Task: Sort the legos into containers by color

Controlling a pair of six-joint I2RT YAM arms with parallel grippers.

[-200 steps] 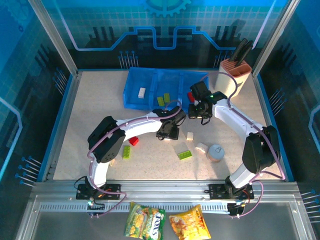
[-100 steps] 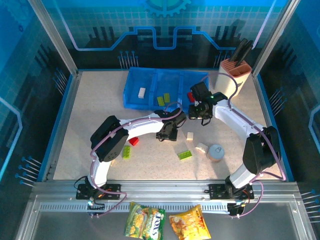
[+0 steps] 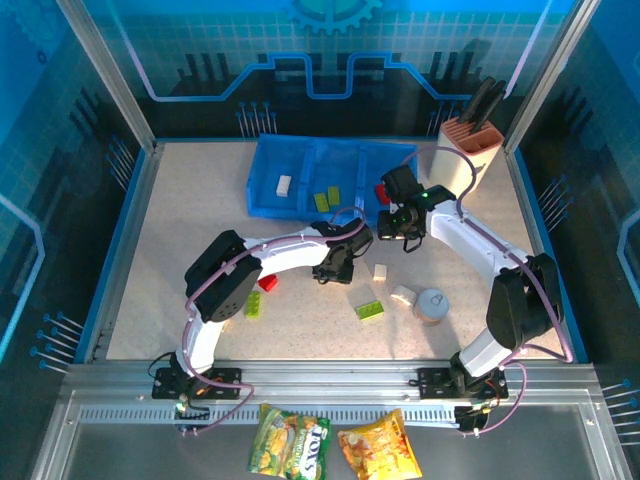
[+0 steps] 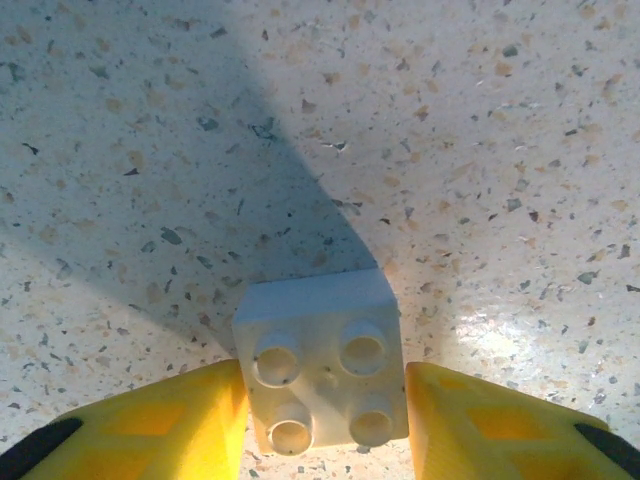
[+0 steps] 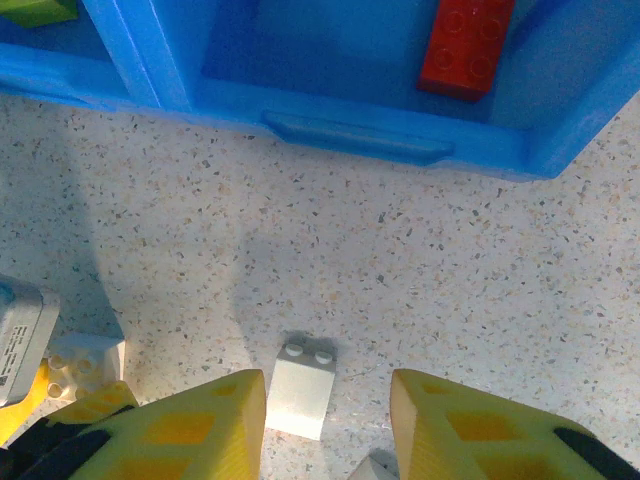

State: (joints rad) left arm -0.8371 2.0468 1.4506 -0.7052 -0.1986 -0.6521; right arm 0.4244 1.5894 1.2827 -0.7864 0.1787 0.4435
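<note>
Legos [image 3: 370,310] lie scattered on the speckled beige table [image 3: 180,230] in front of the blue tray [image 3: 262,190] — a few sit in its compartments. The left arm curves in before the tray, its left gripper [image 4: 325,392] pointing down, closing on a white brick [image 4: 325,340]. The right gripper [image 5: 328,400] hovers by the tray's near right corner — jaws apart, empty. Blue-lit walls surround the table.

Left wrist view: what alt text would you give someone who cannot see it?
A white lego with four studs lies on the speckled table, with the two yellow fingers of the left hand close on either side of it, not yet pressed to it.
</note>
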